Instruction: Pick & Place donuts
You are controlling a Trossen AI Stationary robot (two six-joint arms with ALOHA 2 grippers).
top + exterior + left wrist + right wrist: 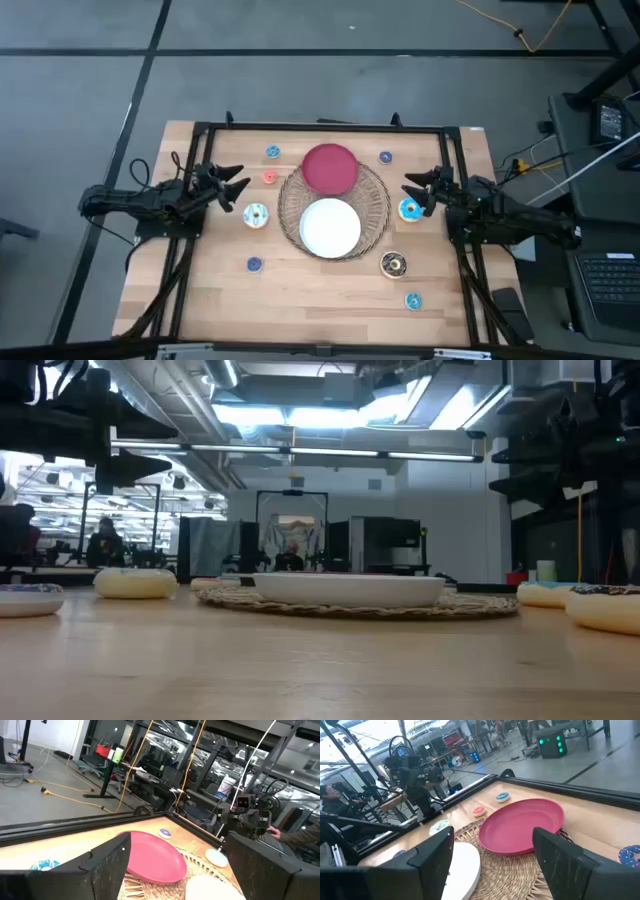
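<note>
Several small donuts lie flat on the wooden table around a round wicker tray (372,236). Left of the tray are a blue one (273,152), an orange-pink one (269,177), a white-sprinkled one (256,215) and a small blue one (254,264). Right of it are blue ones (386,157) (409,210) (413,300) and a dark brown one (393,264). My left gripper (244,178) (177,870) hangs open above the table left of the tray, with nothing between its fingers. My right gripper (406,188) (492,852) hangs open on the tray's right, just beyond the nearest blue donut.
On the wicker tray (510,875) a red plate (330,167) lies at the far side and a white plate (330,227) at the near side. A black frame (320,127) runs along the table's far edge and sides. People sit in the room beyond.
</note>
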